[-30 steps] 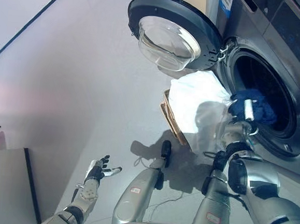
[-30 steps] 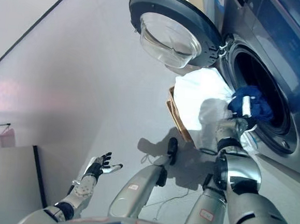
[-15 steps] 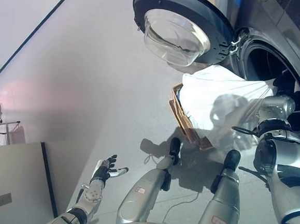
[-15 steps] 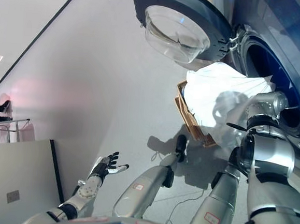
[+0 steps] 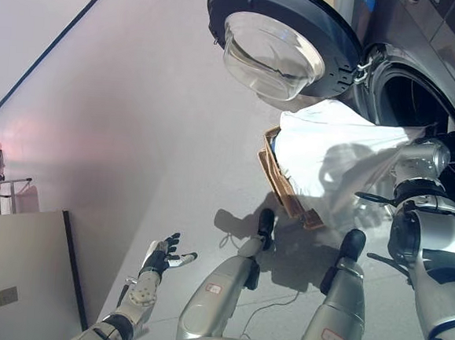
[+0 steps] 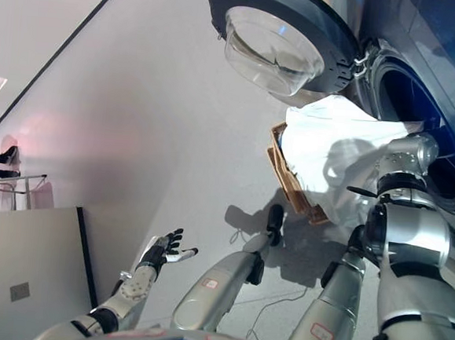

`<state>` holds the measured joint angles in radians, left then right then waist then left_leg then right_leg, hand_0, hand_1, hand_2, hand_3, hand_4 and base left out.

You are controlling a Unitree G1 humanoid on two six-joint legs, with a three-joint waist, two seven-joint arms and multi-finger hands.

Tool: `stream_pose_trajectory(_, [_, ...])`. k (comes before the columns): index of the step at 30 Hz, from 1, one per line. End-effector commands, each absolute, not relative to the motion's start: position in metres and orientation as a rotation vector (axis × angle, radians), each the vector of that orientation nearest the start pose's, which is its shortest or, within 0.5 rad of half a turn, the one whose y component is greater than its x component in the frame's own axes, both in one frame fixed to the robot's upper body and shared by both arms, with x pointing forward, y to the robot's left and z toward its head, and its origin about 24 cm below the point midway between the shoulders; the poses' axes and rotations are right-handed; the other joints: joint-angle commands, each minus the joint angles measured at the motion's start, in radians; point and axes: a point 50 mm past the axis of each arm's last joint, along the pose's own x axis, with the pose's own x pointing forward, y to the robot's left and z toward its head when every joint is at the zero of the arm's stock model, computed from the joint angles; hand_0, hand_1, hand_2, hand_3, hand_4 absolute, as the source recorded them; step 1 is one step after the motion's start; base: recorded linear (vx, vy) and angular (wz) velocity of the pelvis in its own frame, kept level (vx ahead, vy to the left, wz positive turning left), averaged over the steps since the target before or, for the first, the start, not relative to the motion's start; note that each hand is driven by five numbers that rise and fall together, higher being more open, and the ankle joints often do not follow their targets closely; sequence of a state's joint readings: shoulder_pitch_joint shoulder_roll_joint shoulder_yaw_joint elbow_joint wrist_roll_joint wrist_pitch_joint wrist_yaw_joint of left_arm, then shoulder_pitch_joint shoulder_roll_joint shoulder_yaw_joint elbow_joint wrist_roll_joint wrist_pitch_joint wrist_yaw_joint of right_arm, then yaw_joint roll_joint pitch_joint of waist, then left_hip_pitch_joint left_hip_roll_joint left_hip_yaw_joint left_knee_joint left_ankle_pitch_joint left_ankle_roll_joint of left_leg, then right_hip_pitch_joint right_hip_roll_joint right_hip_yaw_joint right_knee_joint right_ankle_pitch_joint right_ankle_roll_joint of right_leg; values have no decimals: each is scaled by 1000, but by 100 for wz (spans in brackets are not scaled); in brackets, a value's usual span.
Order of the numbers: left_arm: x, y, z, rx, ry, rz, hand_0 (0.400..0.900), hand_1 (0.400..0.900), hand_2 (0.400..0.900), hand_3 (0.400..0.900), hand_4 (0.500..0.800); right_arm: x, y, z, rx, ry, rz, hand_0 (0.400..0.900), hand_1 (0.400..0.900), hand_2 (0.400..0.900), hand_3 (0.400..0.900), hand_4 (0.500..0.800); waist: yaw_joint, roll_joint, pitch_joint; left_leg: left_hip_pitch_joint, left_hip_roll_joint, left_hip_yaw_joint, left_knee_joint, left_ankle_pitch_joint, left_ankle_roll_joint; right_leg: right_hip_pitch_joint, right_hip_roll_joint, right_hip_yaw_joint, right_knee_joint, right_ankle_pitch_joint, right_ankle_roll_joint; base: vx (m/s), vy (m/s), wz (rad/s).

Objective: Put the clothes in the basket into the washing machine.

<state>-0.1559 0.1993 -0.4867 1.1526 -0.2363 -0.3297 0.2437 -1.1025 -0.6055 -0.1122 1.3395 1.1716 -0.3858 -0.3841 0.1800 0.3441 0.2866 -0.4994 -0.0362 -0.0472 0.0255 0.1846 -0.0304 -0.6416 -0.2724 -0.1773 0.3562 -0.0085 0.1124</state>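
Note:
The grey washing machine (image 5: 426, 44) stands at the upper right with its round door (image 5: 277, 40) swung open to the left. Below the door a brown basket (image 5: 280, 182) sits on the floor. A white cloth (image 5: 331, 151) spreads from the basket up to the drum opening (image 5: 417, 114). My right arm (image 5: 421, 165) reaches into the drum and the hand is hidden inside. My left hand (image 5: 162, 255) is open and empty, held out low at the lower left, far from the basket.
A grey panel (image 5: 14, 279) stands at the lower left, with a small metal rack (image 5: 1, 188) beside it. A dark line (image 5: 48, 46) runs across the floor at the upper left.
My right hand held a blue garment at the drum's mouth; now it is inside the drum and the garment no longer shows. The white cloth now stretches to the opening. The camera shifted.

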Motion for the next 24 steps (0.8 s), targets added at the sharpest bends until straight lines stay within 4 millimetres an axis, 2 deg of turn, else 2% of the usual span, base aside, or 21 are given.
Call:
stream_pose_trajectory(1, [178,199,-129,377,726,59,900,900,900,900,800,366,-352,233,759,-477,-816,900,900,900,900,800,6,-40,-63,-4,19,-42,-17,-13,-81,54,-7,-13,-1,-45,-14,-10,9,-12])
stream_pose_trajectory(4, [178,201,-129,379,734,64,900,900,900,900,800,373,-339,197,719,-335,-797,900,900,900,900,800,2,-58,-56,2,23,-40,-2,-22,-76,70,-1,-9,-5,-42,-16,-21,-11,-9])
stream_pose_trajectory(6, [181,201,-128,379,730,67,900,900,900,900,800,376,-322,157,674,-191,-769,900,900,900,900,800,-2,-76,-53,7,26,-39,10,-28,-72,90,6,-12,-11,-38,-19,-24,-40,-6])
stream_pose_trajectory(8, [183,200,-128,374,736,64,900,900,900,900,800,371,-303,108,612,-28,-740,900,900,900,900,800,-11,-103,-49,20,34,-39,20,-36,-70,121,17,-18,-27,-33,-21,-16,-57,-5])
stream_pose_trajectory(9, [181,202,-129,375,741,67,900,900,900,900,800,370,-300,102,626,-16,-736,900,900,900,900,800,-13,-108,-47,25,35,-41,23,-39,-68,131,18,-23,-32,-32,-22,-18,-54,-1])
stream_pose_trajectory(11, [184,203,-128,370,741,70,900,900,900,900,800,357,-287,58,565,138,-724,900,900,900,900,800,-23,-131,-44,41,42,-44,30,-43,-68,158,27,-32,-39,-29,-25,-17,-53,-1])
stream_pose_trajectory(14, [183,204,-128,355,749,70,900,900,900,900,800,326,-271,-1,515,324,-699,900,900,900,900,800,-38,-166,-44,66,53,-51,38,-51,-68,206,41,-46,-61,-26,-28,-7,-63,0])
stream_pose_trajectory(16, [180,207,-129,350,760,80,900,900,900,900,800,311,-267,-21,493,386,-698,900,900,900,900,800,-47,-186,-46,82,59,-53,39,-56,-66,229,50,-55,-75,-23,-30,-24,-47,-4])
stream_pose_trajectory(19, [174,213,-132,335,788,107,900,900,900,900,800,278,-260,-58,424,513,-684,900,900,900,900,800,-71,-226,-53,110,69,-49,41,-63,-65,265,67,-57,-99,-15,-30,-5,-17,-15])
stream_pose_trajectory(22, [161,217,-138,321,849,125,900,900,900,900,800,230,-251,-99,346,690,-652,900,900,900,900,800,-101,-277,-81,164,80,-43,39,-78,-60,325,89,-50,-126,-12,-30,44,-13,-18])
stream_pose_trajectory(24, [152,220,-142,313,881,137,900,900,900,900,800,199,-244,-120,297,794,-617,900,900,900,900,800,-121,-299,-104,200,88,-39,33,-86,-59,366,101,-49,-143,-16,-31,61,-6,-15])
